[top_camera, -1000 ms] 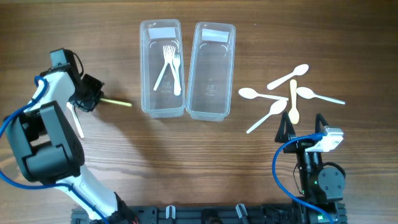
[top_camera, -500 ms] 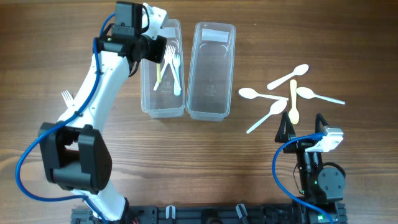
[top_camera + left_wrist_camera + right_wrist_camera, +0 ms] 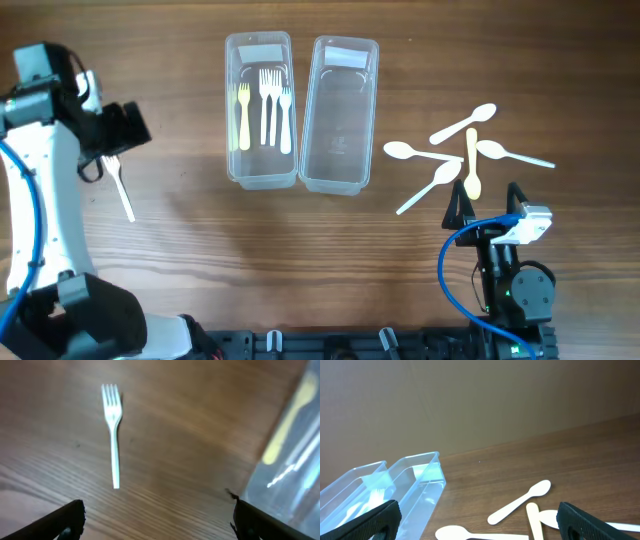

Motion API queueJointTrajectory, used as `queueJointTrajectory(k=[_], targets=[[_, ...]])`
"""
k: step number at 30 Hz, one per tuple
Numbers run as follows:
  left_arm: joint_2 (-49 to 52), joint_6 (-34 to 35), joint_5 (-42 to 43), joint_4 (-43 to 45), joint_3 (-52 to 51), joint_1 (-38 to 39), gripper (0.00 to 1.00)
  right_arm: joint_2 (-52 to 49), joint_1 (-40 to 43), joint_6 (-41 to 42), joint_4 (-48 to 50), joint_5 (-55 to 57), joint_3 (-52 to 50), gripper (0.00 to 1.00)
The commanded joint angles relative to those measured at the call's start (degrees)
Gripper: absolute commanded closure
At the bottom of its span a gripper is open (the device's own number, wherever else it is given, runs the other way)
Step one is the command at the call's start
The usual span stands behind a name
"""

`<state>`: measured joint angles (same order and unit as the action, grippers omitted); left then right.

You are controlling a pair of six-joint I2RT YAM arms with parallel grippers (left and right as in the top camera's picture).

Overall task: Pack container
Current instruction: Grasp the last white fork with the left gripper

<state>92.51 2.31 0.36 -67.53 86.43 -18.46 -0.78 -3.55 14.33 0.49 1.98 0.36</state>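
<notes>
Brown wood table (image 3: pixel 300 260) all over, nothing fancy. Up top in the overhead view, two clear plastic tubs side by side, long sides touching or near enough. In the left tub (image 3: pixel 262 182): one yellow fork (image 3: pixel 243 115) plus three white forks (image 3: pixel 267 100), all lying lengthwise, tines toward the far end. Right tub (image 3: pixel 340 185) just beside it, a pale label patch at the far end. Over on the left, well apart from the tubs, one loose fork (image 3: pixel 122 190) flat on the wood, white, showing nice and sharp in the left wrist view (image 3: pixel 114 435) with tines pointing away from the camera. Left gripper (image 3: pixel 125 125) hanging right above the tine end of that fork, fingers spread wide in its own camera (image 3: pixel 157 517), gripping nothing, not touching the fork. At the right edge of that same view, a blurry wall of the left tub (image 3: pixel 295 475) with the yellow fork visible through it. On the right side of the table, a loose pile of spoons (image 3: pixel 415 153), four white and one yellow spoon (image 3: pixel 472 165), some crossing each other. Right gripper (image 3: pixel 485 200) parked low on the right, close to the near end of the yellow spoon, fingers also wide apart (image 3: pixel 477 520) and holding nothing. Can't tell from overhead how high above the wood.
</notes>
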Motion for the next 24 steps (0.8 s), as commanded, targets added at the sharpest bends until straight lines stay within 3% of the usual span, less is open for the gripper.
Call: queueJointTrajectory(k=[1, 7, 15, 18, 22, 24], targets=[[0.63, 0.98, -1.33, 7.37, -7.82, -2.03, 0.10, 0.35, -0.13, 0.87, 0.31, 0.96, -0.07, 0.00], [4.81, 0.98, -3.13, 22.88, -20.63, -3.39, 0.06, 0.35, -0.13, 0.87, 0.33, 0.96, -0.07, 0.00], [19.98, 0.96, -1.03, 33.42, -21.31, -9.84, 0.14, 0.35, -0.13, 0.87, 0.33, 0.96, -0.07, 0.00], [20.90, 0.96, -0.83, 34.32, -21.29, -9.84, 0.96, 0.35, -0.13, 0.83, 0.31, 0.96, -0.04, 0.00], [19.80, 0.98, -0.87, 34.10, -20.92, -9.84, 0.96, 0.35, -0.13, 0.87, 0.33, 0.96, -0.07, 0.00], [14.82, 0.98, 0.13, 32.11, -15.15, -9.57, 0.96, 0.35, -0.13, 0.87, 0.33, 0.96, -0.07, 0.00]])
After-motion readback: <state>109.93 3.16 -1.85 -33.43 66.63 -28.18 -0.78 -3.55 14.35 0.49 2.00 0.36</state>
